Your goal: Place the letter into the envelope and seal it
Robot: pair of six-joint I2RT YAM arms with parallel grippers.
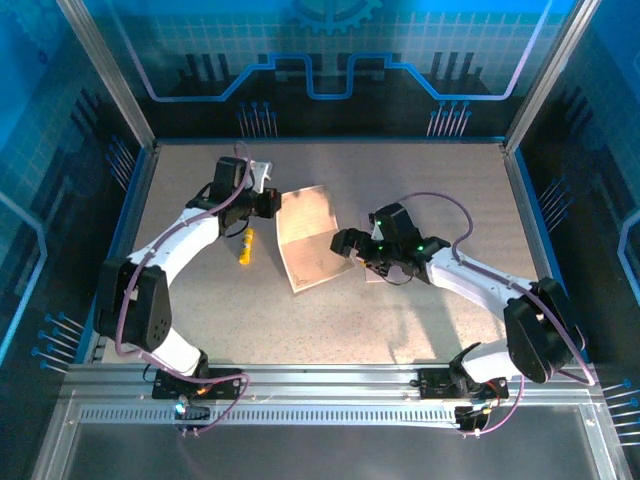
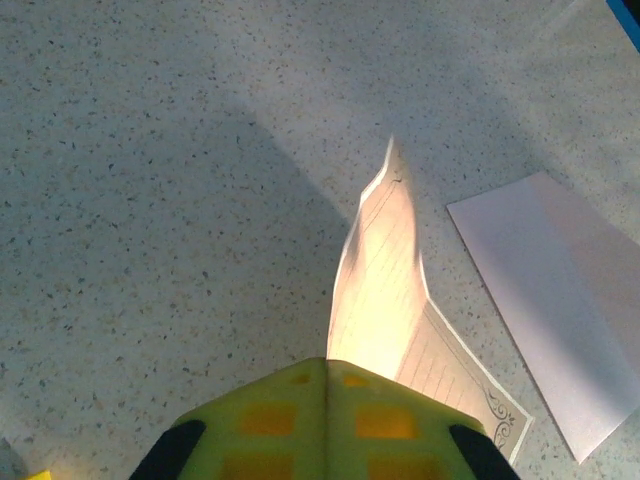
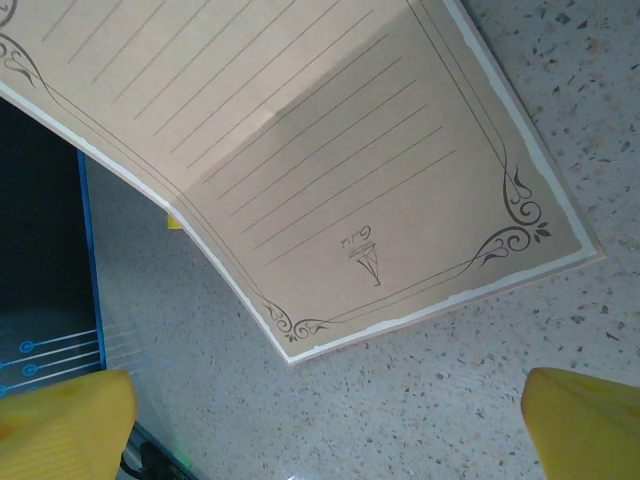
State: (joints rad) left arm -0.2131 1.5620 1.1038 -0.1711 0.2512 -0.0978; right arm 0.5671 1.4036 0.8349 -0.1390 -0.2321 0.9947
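We see the left gripper clenched on the left edge of the letter, a tan, oblong paper sheet with ruled lines and a dark scroll border. In the left wrist view its yellow-green pads meet flush with the sheet's edge pinched between them. That side stands up off the speckled grey tabletop in a bright ridge, and the rest hangs bent in the air. The letter hangs over mid-table, a little left of centre.

The envelope, a flat pale pink paper rectangle, lies on the table just beside the letter's right side, not touching it. From above it is mostly covered by the right arm.

The right gripper is released, jaws wide and empty. Its yellow fingers sit at either side of the wrist view, just short of the letter's bordered corner. We cannot tell its height above the table.

A small yellow stick lies just left of the letter.
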